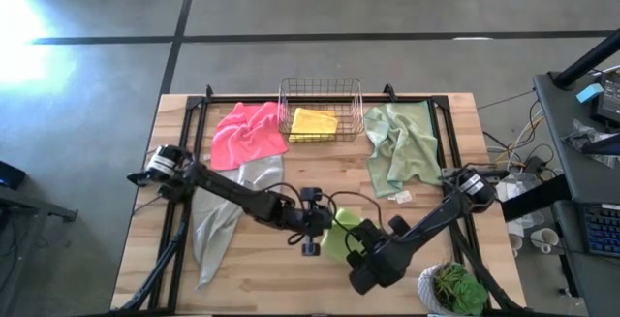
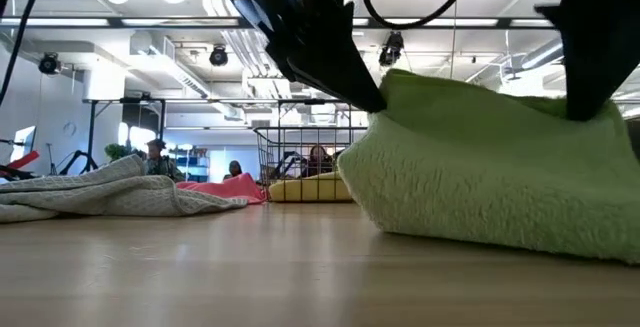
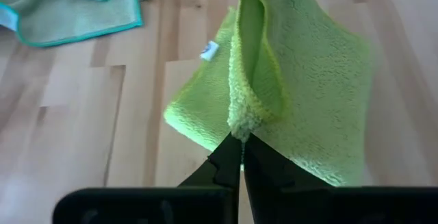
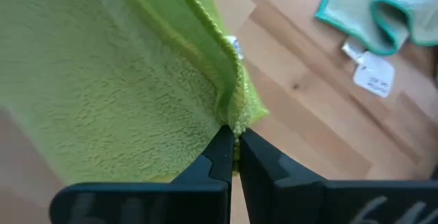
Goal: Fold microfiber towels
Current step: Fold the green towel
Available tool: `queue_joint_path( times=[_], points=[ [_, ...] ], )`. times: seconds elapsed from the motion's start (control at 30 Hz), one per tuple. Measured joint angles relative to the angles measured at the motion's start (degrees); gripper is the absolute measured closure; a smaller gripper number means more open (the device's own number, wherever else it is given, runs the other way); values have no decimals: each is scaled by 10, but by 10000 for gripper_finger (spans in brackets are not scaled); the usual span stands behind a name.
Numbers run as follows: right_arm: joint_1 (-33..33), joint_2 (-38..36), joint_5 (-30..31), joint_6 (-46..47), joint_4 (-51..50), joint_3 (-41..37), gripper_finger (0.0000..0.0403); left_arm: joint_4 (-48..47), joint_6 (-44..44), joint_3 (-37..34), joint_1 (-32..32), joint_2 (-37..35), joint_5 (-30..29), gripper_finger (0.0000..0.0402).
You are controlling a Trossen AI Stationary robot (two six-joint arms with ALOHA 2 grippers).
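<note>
Both my pincers are on the lime towel (image 1: 341,237), which sits on the table (image 1: 262,269) in front of the basket (image 1: 321,110), toward the near edge. My left gripper (image 3: 241,142) is clamped on one edge of it, the fingers pressed together with a bunched fold of pile between the tips. My right gripper (image 4: 235,142) is clamped the same way on another edge, a seam of the cloth caught at the tips. In the low view the lime towel rests on the wood as a thick, rounded heap, its upper edge drawn up under the dark fingers. The yellow towel (image 1: 314,123) lies inside the basket. The pink towel (image 1: 248,135) lies crumpled just left of the basket, touching its side. The grey towel (image 1: 221,222) trails from below the pink one toward the near edge, well left of the basket's front. The sage towel (image 1: 400,146) lies rumpled just right of the basket, teal-edged, a white tag (image 4: 374,75) beside its corner. A potted plant (image 1: 457,290) stands at the near right corner of the table, far from the basket.
</note>
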Motion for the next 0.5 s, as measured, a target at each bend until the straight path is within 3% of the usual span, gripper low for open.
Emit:
queue_joint_path(
  times=[0.33,0.5],
  points=[
    [-6,0,-1,4,1,-29,394,1,1,0,17,0,1,400],
    [-7,0,-31,8,-2,-40,394,-1,5,0,19,0,2,373]
  ],
)
